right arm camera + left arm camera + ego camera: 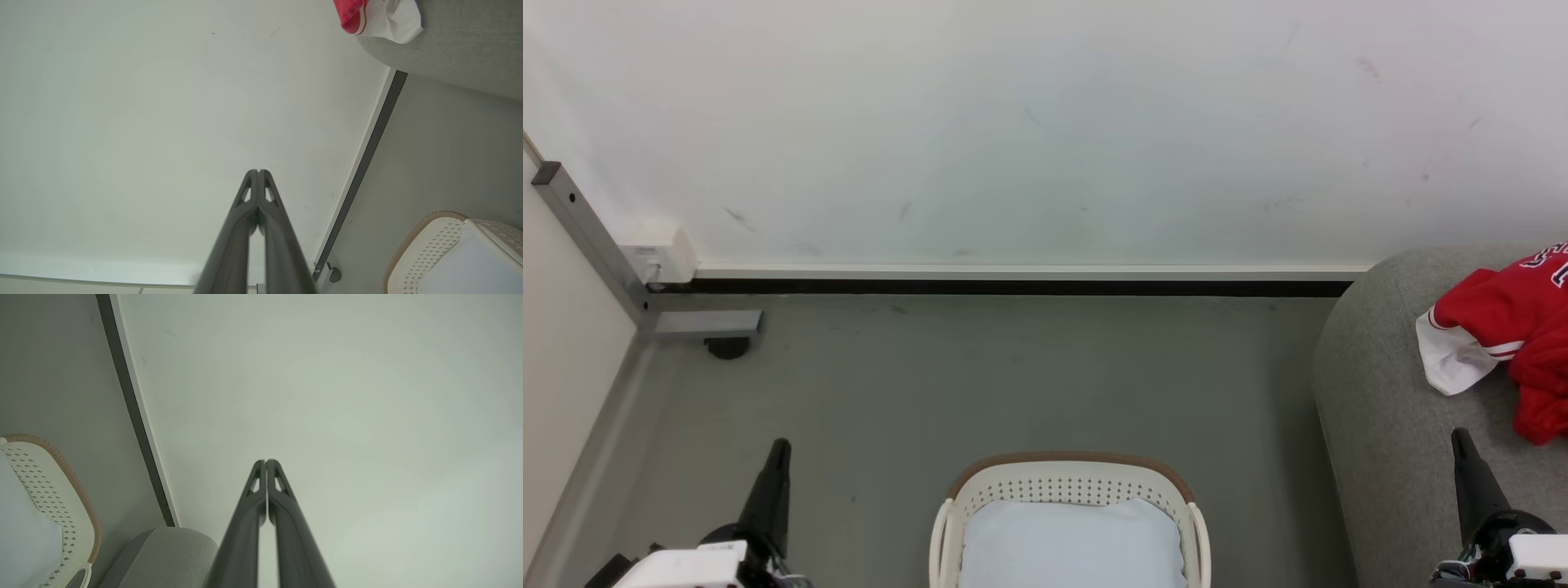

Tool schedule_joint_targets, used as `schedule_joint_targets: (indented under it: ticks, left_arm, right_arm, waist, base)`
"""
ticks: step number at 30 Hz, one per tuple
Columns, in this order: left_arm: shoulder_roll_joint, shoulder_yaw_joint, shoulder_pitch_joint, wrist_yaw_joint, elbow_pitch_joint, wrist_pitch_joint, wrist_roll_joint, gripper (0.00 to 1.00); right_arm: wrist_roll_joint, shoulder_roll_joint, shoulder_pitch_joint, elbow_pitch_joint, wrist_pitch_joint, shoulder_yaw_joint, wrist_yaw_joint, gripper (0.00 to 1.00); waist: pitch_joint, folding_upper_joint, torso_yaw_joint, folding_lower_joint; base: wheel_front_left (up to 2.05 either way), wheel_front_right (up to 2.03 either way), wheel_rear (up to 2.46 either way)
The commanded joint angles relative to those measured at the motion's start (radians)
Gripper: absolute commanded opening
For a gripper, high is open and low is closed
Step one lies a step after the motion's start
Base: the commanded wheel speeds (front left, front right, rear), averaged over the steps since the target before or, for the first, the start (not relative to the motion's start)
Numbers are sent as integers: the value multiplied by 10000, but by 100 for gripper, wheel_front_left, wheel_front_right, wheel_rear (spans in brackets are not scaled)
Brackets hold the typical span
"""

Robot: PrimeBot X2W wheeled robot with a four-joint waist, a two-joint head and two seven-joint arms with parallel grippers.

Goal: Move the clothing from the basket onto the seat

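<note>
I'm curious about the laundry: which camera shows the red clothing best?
The head view: the red clothing lies crumpled on the grey seat, white trim and some lettering visible, though the right edge cuts it off. The right wrist view catches a small red-and-white corner at its top edge. The left wrist view gives the seat's end.

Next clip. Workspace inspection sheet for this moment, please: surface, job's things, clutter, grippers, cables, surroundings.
Surface: grey floor, faintly scuffed.
Job's things: red clothing with white trim lies heaped on the grey seat; cream basket stands on the floor beside the seat.
Clutter: pale pad inside the basket.
Grippers: left gripper shut, holding nothing; right gripper shut, holding nothing.
Cables: short wires at both grippers' wrists; a plug and lead at the white box.
Surroundings: white wall with dark skirting; metal frame and white box at the left.
</note>
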Motion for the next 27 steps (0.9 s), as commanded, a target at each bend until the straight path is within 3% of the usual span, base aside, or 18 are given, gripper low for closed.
schedule_joint_targets:
  ticks: [1, 27]
  left_arm:
    - [76, 33, -79, -61, -31, 46, -127, 0]
    - [76, 30, -78, -61, -31, 44, -129, 0]
  right_arm:
    - [1, 3, 96, -35, 15, -36, -21, 0]
    - [-50, 36, 89, -31, 66, -80, -21, 0]
  waist:
    - [0, -1, -1, 0]
    - [0, -1, -1, 0]
  base:
    - [0, 0, 0]
    - [0, 0, 0]
